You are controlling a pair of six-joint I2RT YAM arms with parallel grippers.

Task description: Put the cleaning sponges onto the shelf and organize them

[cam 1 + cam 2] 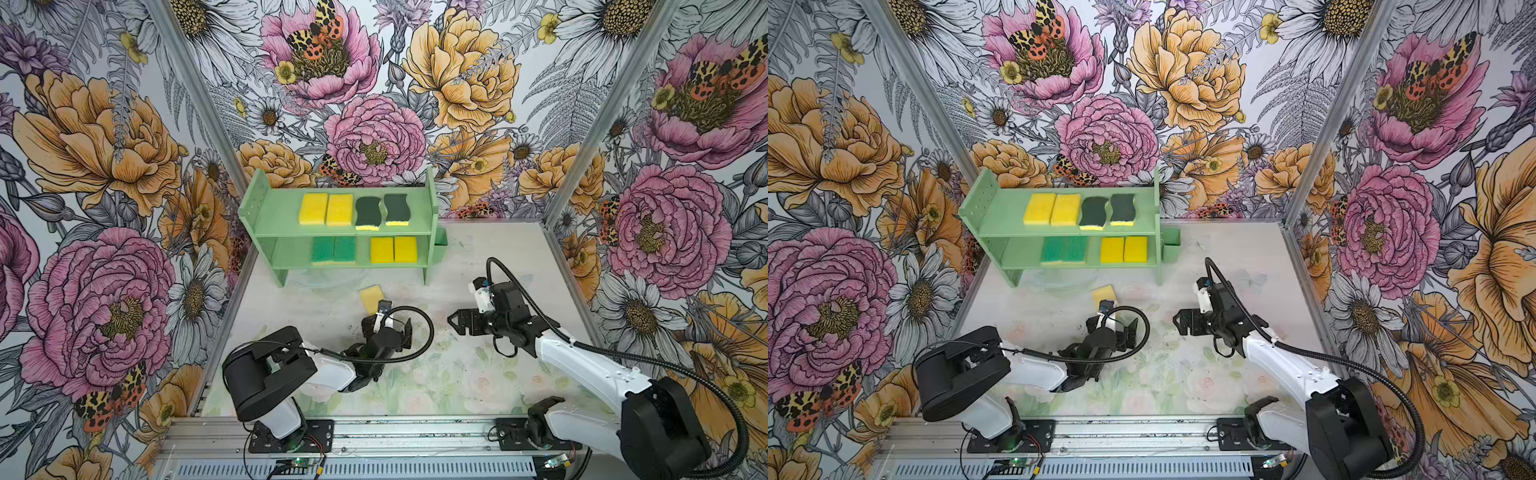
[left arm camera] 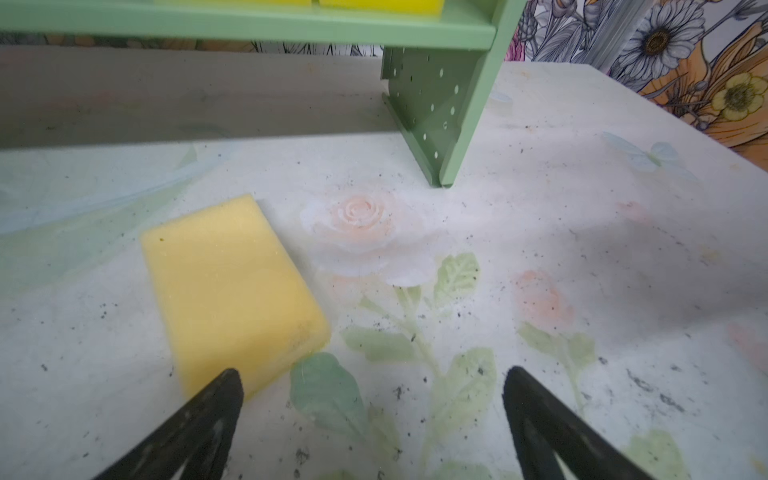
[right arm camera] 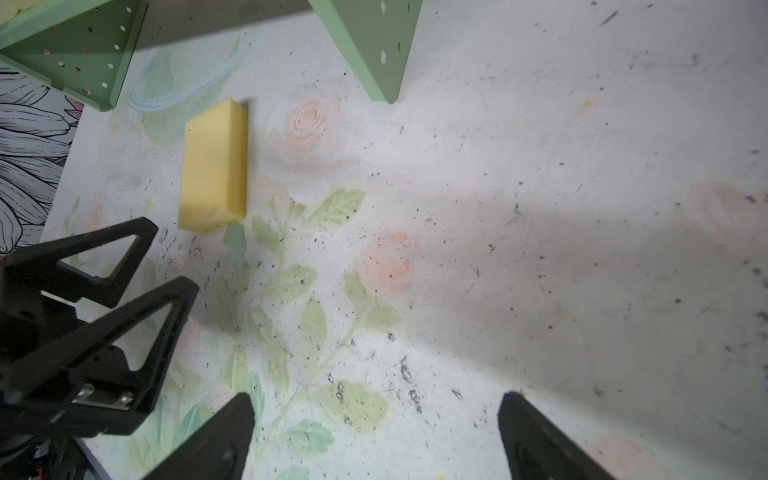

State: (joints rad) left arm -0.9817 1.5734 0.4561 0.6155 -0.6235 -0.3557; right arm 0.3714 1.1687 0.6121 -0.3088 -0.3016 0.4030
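While the left gripper [image 2: 372, 374] is gaping wide and empty, a porous yellow rectangular sponge [image 2: 232, 291] is lying flat just ahead of one jaw, short of the hole-dotted mint shelf [image 1: 274, 212]; the right gripper [image 3: 374, 399] is gaping wide, empty.

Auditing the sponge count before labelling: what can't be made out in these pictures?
- Loose sponge: near end behind the left wrist camera, both top views.
- Shelf: tiers cut off by the left wrist view's edge.
- Cup: inside too small to tell, top views.
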